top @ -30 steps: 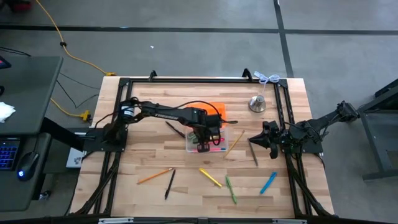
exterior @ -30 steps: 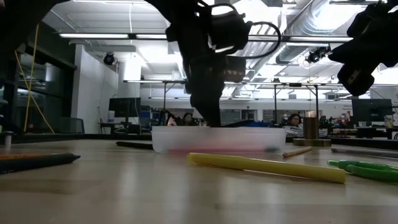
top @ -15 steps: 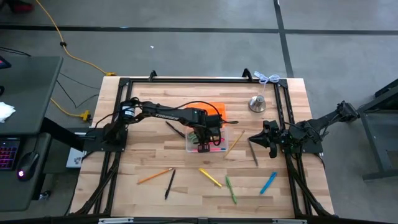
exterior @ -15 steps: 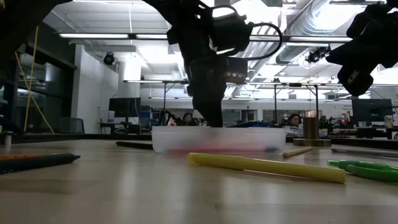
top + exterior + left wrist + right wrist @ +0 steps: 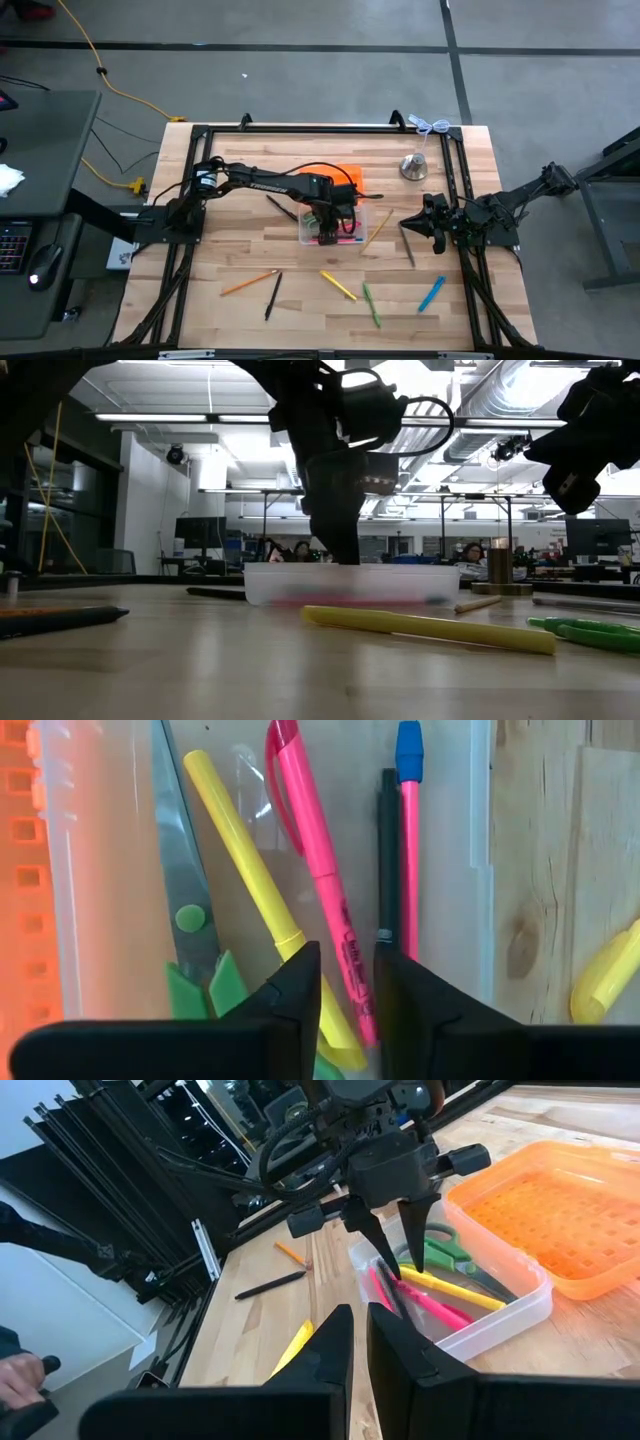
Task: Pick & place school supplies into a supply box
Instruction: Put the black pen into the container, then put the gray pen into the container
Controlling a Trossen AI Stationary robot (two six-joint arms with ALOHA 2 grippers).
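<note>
From above, the box [image 5: 333, 226] sits near the middle of the table [image 5: 220, 260], its orange lid [image 5: 350, 180] folded back on the far side. The left gripper [image 5: 327, 232] hangs over the middle of the box. The right gripper [image 5: 410, 222] waits near the right edge, well apart from the box. Several supplies lie loose on the wood: an orange pencil [image 5: 249, 283], a black pen [image 5: 273, 296], a yellow marker [image 5: 338, 285], a green marker [image 5: 371, 305], a blue marker [image 5: 431, 293], another dark pen [image 5: 281, 208] behind the box, a pencil [image 5: 377, 229] leaning at its right end and a dark pen [image 5: 409, 244] near the right gripper. The silver bell [image 5: 414, 165] stands at the back.

At table height, the left gripper's fingers reach down to the box's rim [image 5: 345, 568], and the yellow marker [image 5: 430, 629] lies just in front.

The left wrist view looks down into the box: scissors [image 5: 190, 930], a yellow marker [image 5: 255, 890], a pink marker [image 5: 318, 890], a black pen [image 5: 388, 860] and a pink pencil [image 5: 409, 840] already lie inside. This gripper's fingers [image 5: 290, 995] stand a little apart with nothing between them, just above the pink marker.

The right wrist view shows the same from the side; its own fingers [image 5: 330, 1345] are nearly closed and empty.

By this count, roughly five items are packed and about eight remain, so the job looks under half done.
</note>
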